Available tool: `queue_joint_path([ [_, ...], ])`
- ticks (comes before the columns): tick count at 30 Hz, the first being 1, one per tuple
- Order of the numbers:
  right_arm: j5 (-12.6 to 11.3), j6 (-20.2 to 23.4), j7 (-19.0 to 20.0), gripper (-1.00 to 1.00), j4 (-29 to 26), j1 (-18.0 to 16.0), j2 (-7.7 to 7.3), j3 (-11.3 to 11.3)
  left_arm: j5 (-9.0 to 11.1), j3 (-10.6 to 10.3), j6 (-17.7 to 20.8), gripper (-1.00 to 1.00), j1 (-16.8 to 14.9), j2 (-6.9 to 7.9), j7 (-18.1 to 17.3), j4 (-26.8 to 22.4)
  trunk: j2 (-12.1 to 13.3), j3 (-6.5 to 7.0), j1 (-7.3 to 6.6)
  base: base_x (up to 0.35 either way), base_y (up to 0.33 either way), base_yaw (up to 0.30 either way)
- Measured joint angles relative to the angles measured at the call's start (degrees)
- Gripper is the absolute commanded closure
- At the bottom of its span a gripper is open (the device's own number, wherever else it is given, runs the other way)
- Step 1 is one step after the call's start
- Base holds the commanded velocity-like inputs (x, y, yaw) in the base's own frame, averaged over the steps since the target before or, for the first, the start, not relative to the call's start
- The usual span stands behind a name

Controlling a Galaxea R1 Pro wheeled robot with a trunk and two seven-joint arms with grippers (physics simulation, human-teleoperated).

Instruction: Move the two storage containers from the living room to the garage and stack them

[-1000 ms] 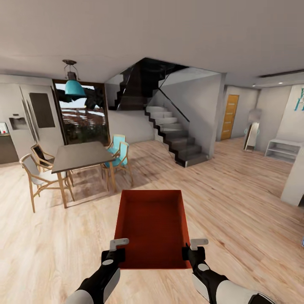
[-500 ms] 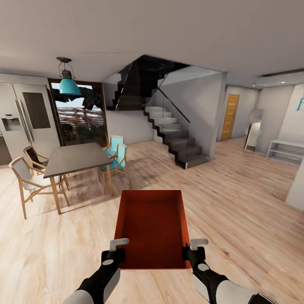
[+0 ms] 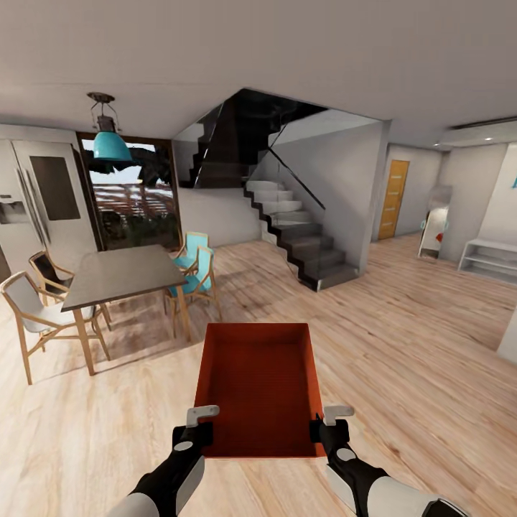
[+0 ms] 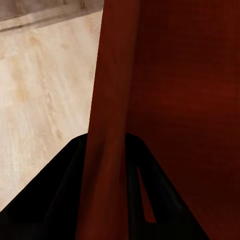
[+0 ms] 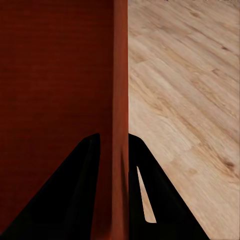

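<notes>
From the head camera, one orange-red storage container (image 3: 260,388) is carried level in front of the robot, above the light wood-plank floor (image 3: 402,345). The left gripper (image 3: 195,429) clamps the container's left wall near its near corner, and the right gripper (image 3: 327,428) clamps the right wall at the matching spot. Beyond the container stand a dining table (image 3: 118,273) to its left, with chairs around it, and a dark staircase (image 3: 301,240) straight behind it; an orange door (image 3: 392,199) shows further right of the stairs.

In the left wrist view, both dark fingers (image 4: 65,200) straddle the container's thin wall (image 4: 107,125), pinched tight on it.

In the right wrist view, the fingers (image 5: 85,190) grip the opposite wall (image 5: 120,100) the same way, floor planks passing outside it.

The hold is on thin walls only, near one end, so the far end hangs unsupported. My worry is that a sharp turn or a bump could make the container tip or slip, and a wide swing could clip the table or stairs.
</notes>
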Motion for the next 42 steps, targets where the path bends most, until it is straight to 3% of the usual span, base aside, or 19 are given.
queue_joint_path([
  [42, -0.05, -0.03, -0.07, 1.00, 0.00, 0.01, 0.01, 0.03, -0.03, 0.00, 0.03, 1.00, -0.01, 0.00, 0.01, 0.01, 0.00, 0.00, 0.00, 0.321, 0.000, -0.282],
])
